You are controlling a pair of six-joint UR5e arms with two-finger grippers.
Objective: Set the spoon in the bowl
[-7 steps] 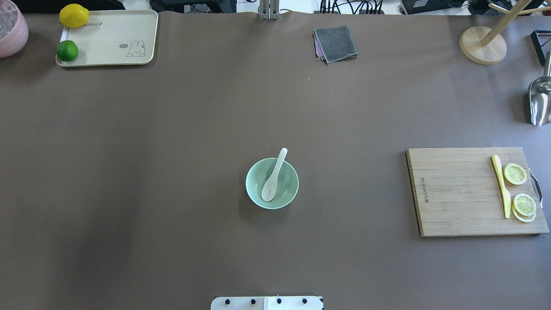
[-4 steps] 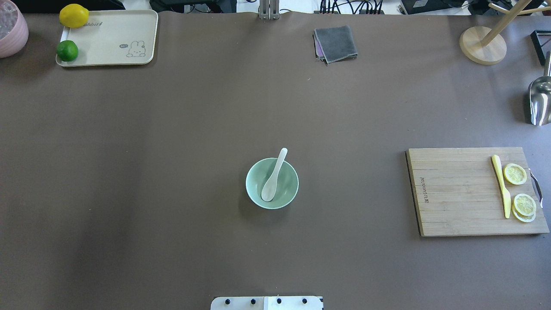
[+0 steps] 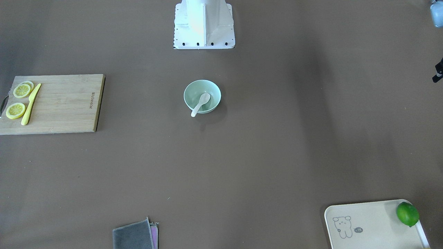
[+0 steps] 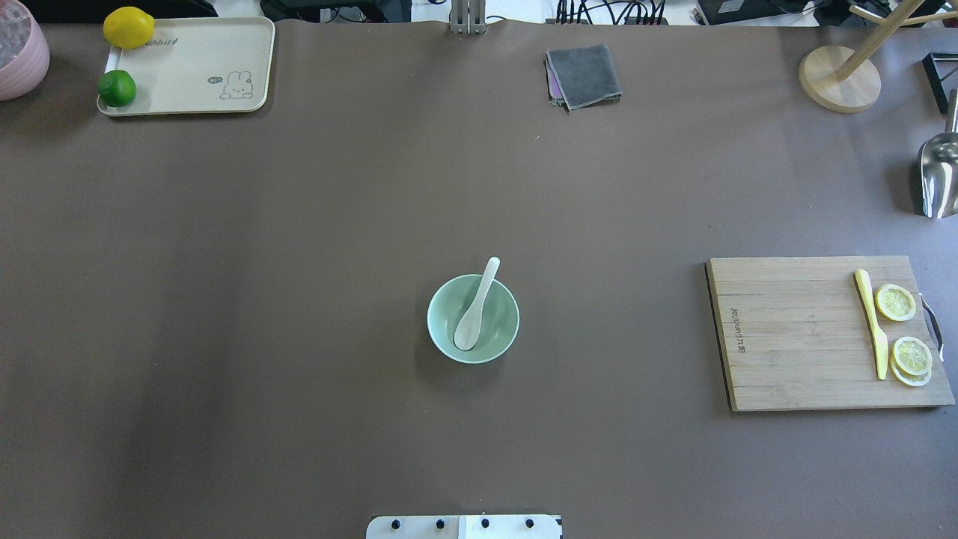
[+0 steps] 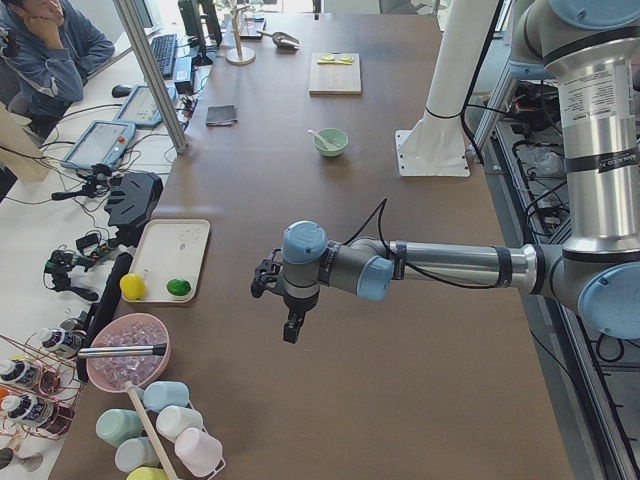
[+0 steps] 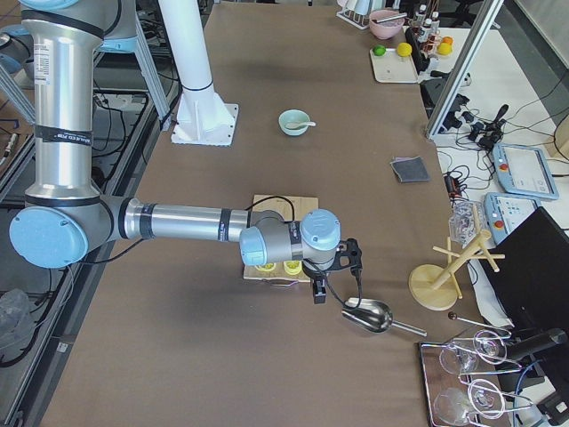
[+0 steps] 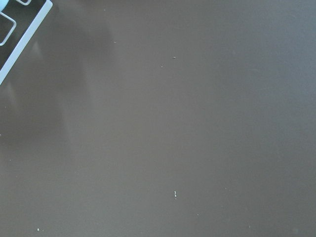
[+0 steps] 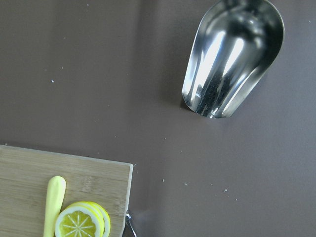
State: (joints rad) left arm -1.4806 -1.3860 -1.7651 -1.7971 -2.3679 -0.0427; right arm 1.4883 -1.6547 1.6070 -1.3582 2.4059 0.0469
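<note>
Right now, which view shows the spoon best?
Overhead exterior: the soup spoon is largest, scoop inside the mint-green bowl, handle over its rim. Front-facing shows it smaller; side views, tiny; wrist cameras miss it.

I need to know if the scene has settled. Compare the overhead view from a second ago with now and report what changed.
Nothing visibly changed. The spoon lies as before, with its scoop in the bowl and its handle over the far rim. The cutting board and the tray are in the same places.
</note>
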